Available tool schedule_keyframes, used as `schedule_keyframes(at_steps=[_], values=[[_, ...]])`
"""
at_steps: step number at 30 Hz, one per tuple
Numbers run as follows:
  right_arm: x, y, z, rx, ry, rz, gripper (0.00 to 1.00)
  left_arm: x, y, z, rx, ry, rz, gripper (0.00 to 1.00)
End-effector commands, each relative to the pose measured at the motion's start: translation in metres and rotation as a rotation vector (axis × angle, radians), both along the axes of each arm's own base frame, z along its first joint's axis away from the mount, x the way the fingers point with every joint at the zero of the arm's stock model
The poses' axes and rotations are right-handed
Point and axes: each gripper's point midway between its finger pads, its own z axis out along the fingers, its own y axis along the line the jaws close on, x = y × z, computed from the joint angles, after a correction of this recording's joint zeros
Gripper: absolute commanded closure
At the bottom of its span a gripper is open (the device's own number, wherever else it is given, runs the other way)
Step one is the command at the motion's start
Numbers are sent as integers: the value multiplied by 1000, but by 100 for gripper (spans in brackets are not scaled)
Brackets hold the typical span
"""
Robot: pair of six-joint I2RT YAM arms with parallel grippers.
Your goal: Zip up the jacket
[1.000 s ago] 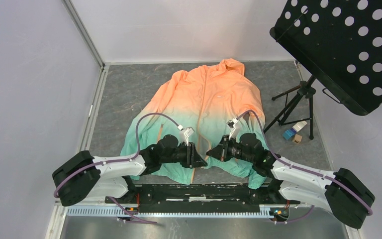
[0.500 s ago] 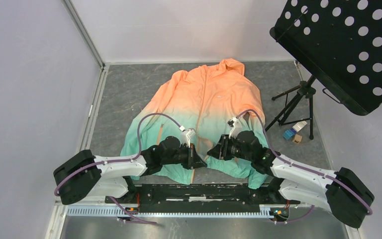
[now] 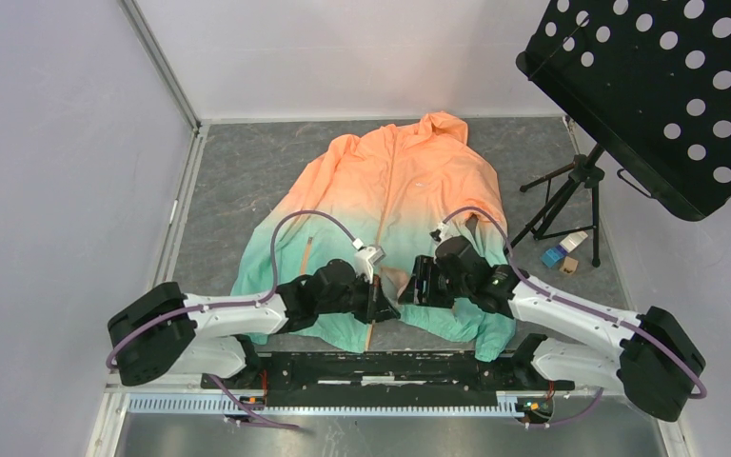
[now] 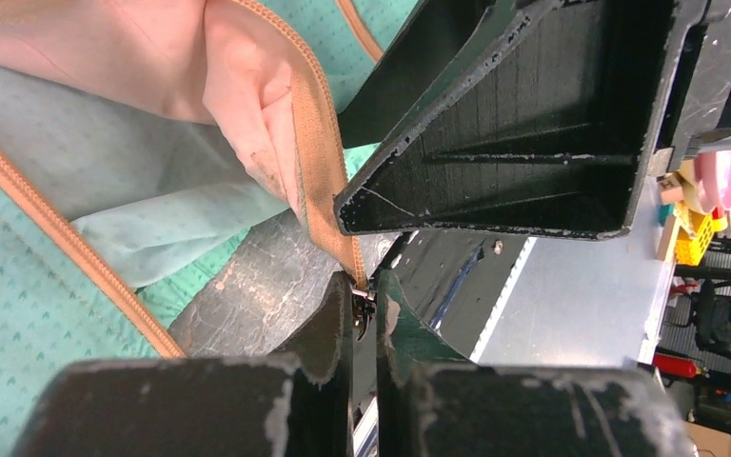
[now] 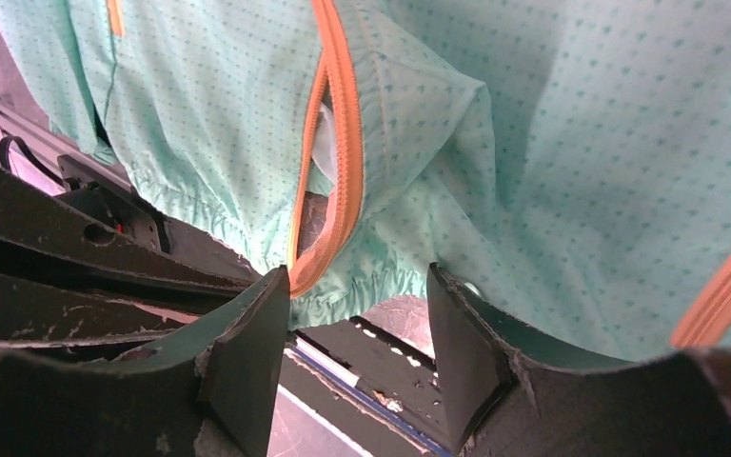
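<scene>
– Since you only have the overhead feed, shall I tell you what my wrist cameras give?

– Please. I see the jacket [image 3: 395, 181] spread flat on the table [image 3: 238, 171], hood [image 3: 443, 124] at the far end, green hem [image 3: 341, 334] at the near edge.

– Right. My left gripper [image 4: 365, 290] has its fingers [image 4: 328, 328] pressed almost together on the bottom end of the zipper [image 4: 319, 143], just off the hem. A small metal piece [image 4: 363, 309] sits in the slit between them. Slider or end pin, I cannot tell.

– And the right?

– My right gripper [image 5: 357, 284] stands spread, with nothing between the fingers. It hangs just beside the hem, where the two orange tapes [image 5: 345, 114] gape apart at the bottom.

– So nothing is zipped?

– At the hem, no. Higher up I can't judge from these views. I read this as the starting step: one side of the track is pinched, the other not yet held.

– Next move?

– I think the right needs to close on the free side, close to the gap, and draw the hem taut. Then the two ends can be lined up and the slider run toward the hood. The fabric looks thin and will likely bunch. A slack hold could let the tape buckle or slip out of the left pinch.
</scene>
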Motion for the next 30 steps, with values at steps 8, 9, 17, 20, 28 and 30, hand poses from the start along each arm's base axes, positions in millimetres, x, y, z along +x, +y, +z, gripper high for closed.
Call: schedule_keyframes(at_steps=[8,9,17,20,28,30], values=[[-3,15,3,81,110,-99,44,3,-15,9,5,-87,-31,98],[-3,17,3,97,117,-106,45,3,-15,9,6,-89,-31,98],[-5,22,0,130,136,-119,57,2,-14,5,15,-87,-27,98],[-6,23,-1,140,143,-118,66,2,-14,4,18,-86,-27,98],[-3,23,-4,150,133,-132,100,1,-12,1,21,-63,-13,80],[1,20,-9,120,104,-137,100,0,-9,3,6,-51,1,66]])
